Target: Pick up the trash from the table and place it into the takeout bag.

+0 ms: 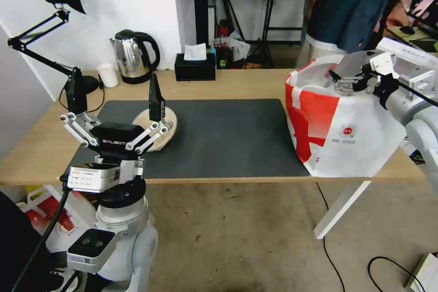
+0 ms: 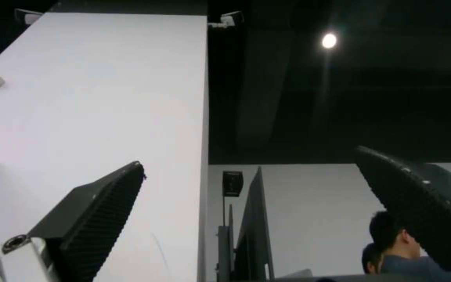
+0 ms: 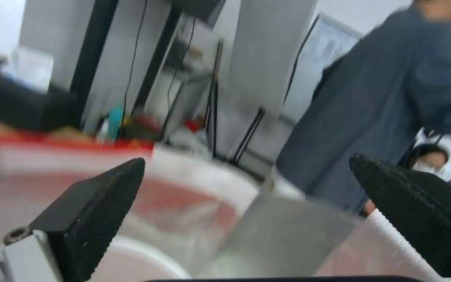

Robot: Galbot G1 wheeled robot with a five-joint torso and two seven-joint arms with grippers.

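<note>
Right hand (image 1: pixel 349 83), open and empty, over takeout bag (image 1: pixel 346 132) at three o'clock; left hand (image 1: pixel 114 96), open upward, empty, fronts beige bowl (image 1: pixel 166 127) on desk (image 1: pixel 255 84), likely next.

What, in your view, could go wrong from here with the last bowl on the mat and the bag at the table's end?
1. The left end effector points upward with fingers open, beside the shallow beige round bowl, so it must reorient and could nudge the bowl across the black mat.
2. The large red-and-white takeout bag stands at the light-wood table end; the open right end effector at its mouth could snag the soft rim and tip it.
</note>
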